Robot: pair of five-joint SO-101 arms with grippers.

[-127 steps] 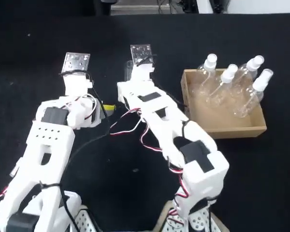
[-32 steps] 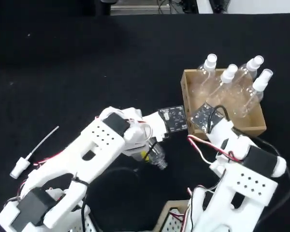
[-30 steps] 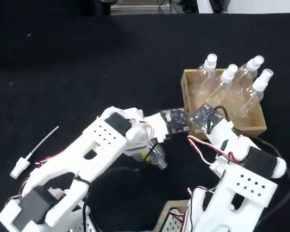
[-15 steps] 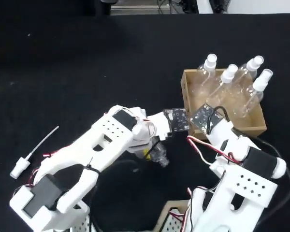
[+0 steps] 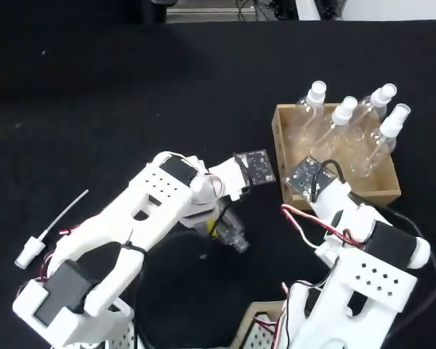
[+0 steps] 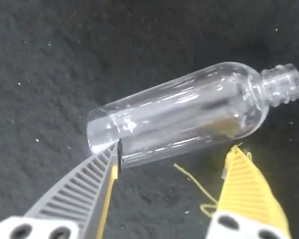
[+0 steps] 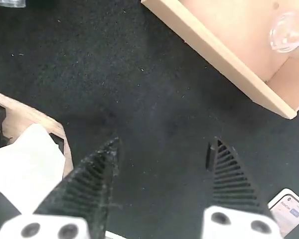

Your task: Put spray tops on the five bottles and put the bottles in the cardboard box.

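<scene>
Toward 2 o'clock on the black table (image 5: 131, 87), the cardboard box (image 5: 349, 197) holds four capped bottles (image 5: 327, 134), whose spray heads lean over its 12 o'clock rim. A strip of dark cloth separates the box's 9 o'clock wall from the uncapped bottle (image 6: 189, 112), which lies on its side near the table's middle. It is clear plastic with a bare threaded neck pointing to about 4 o'clock. The loose spray top (image 5: 30, 251) lies well apart at 8 o'clock, its tube slanting toward 1 o'clock. The left gripper (image 6: 175, 149) is spread over the bottle, its grey finger at the base and its yellow finger just beside the shoulder. The right gripper (image 7: 164, 147) gapes above bare cloth near the box's 7 o'clock corner, grasping nothing.
</scene>
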